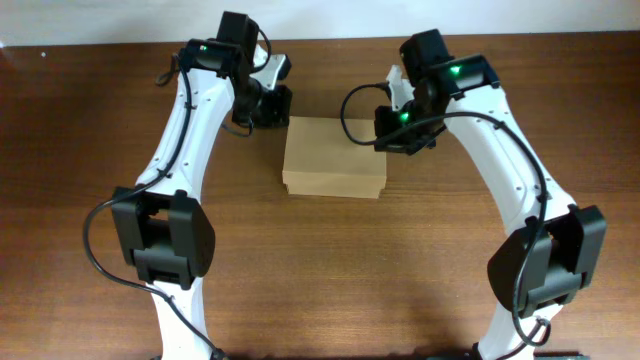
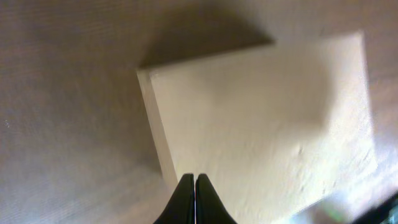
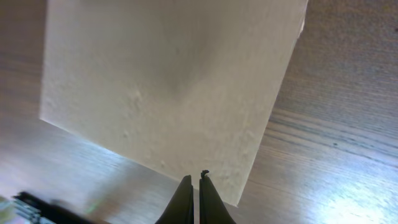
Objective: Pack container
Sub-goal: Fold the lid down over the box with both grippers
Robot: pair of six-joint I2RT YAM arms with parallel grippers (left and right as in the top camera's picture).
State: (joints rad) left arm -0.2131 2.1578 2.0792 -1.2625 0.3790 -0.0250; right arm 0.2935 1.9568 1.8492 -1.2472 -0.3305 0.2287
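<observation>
1. Your left gripper (image 2: 194, 178) has its fingers pressed together with nothing between them. The tips sit over the container (image 2: 261, 124), near one of its corners.
2. Your right gripper (image 3: 193, 179) is likewise closed and empty, its tips over the lid close to another corner. You cannot tell whether either gripper touches the cardboard.
3. The container lies flat with its flap shut on the counter (image 1: 100, 150), midway between the left and right edges and nearer the far edge.

One cardboard container (image 1: 333, 157) sits between two grippers, the left gripper (image 2: 194, 180) and the right gripper (image 3: 194, 182); one wooden counter (image 1: 60, 300) carries it.
</observation>
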